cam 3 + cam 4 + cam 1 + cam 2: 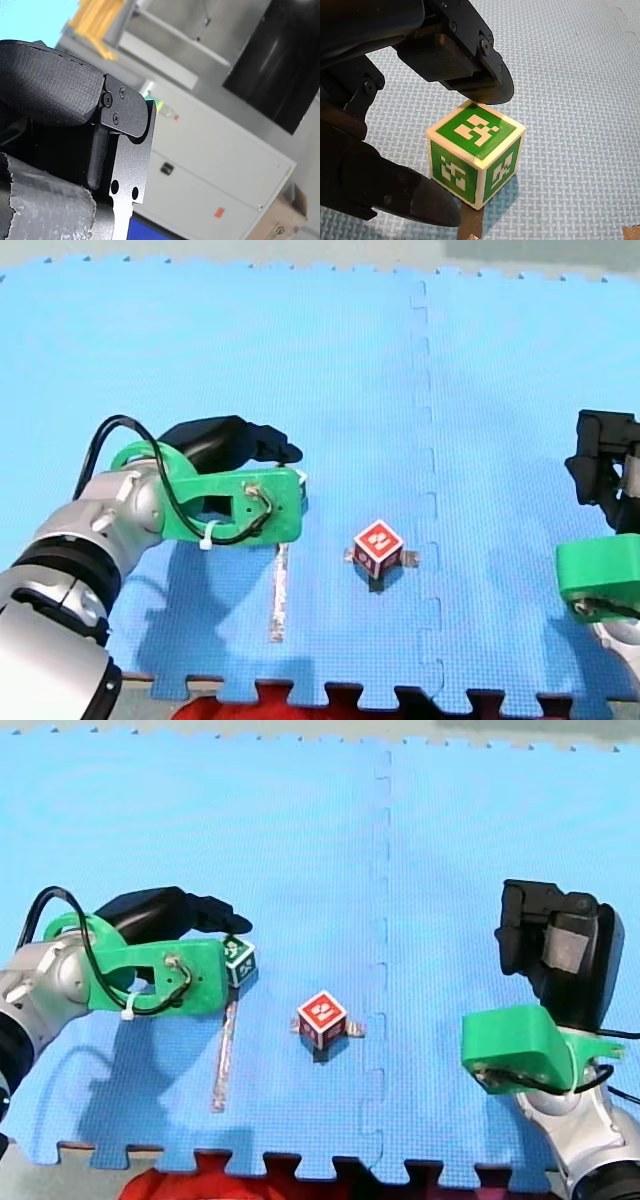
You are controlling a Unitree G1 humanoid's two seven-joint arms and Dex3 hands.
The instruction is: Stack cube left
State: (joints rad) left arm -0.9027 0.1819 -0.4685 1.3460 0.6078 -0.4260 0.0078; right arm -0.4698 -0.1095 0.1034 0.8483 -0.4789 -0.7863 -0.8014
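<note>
The left hand (pixel 170 912) reaches in low over the left half of the blue mat (pixel 300 830) and is closed on the green cube (pixel 239 960). In the second wrist view one finger (pixel 470 75) meets the cube's far top edge and another (pixel 420 200) sits against its near lower corner. The cube stands flat on the mat, upright, at the far end of a thin grey strip (pixel 226 1055) that runs back toward the mat's near edge.

The red cube (pixel 322 1015) sits to the right of the green one, apart from it, turned corner-on, just left of the toothed seam (pixel 382 870) joining the two mat tiles. Bare mat lies between the two cubes and short grey strips stick out from under the red one.

The right hand (pixel 555 950) holds nothing and is over the right tile, well apart from both cubes. The far half of the mat is open up to its jagged edge.
</note>
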